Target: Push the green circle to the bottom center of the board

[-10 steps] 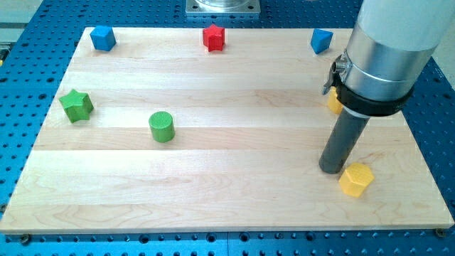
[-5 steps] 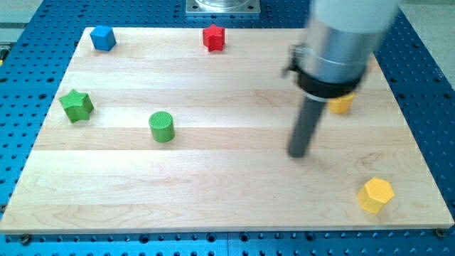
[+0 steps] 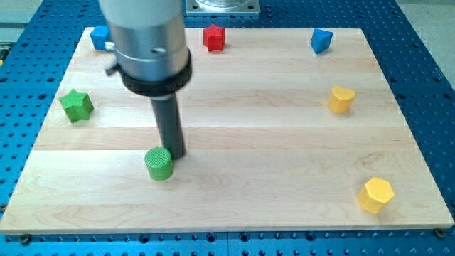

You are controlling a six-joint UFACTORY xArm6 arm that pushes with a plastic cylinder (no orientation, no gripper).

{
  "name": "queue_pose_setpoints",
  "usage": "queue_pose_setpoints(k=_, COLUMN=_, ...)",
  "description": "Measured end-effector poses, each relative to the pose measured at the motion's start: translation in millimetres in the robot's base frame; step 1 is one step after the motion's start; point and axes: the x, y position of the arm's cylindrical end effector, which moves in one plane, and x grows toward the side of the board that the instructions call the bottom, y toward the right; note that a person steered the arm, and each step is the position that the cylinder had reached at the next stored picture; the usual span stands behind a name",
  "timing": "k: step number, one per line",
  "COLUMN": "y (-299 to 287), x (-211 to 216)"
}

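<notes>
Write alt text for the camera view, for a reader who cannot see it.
My tip touches the upper right side of the green circle on a wooden board, left of centre. A green star sits at the view's left; two blue blocks and a red block line the top; two yellow blocks sit at the right.

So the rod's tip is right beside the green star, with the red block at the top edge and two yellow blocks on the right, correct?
Not quite: my tip is beside the green circle, at its upper right, not the green star, which sits apart near the left edge. The camera view shows it. The red block and two yellow blocks are as stated.
</notes>
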Motion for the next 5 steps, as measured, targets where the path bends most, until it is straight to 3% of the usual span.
queue_pose_setpoints(k=3, y=-81.8, x=-10.2)
queue_pose_setpoints(k=4, y=-105.5, x=17.8)
queue_pose_setpoints(k=5, y=-29.0, x=33.0)
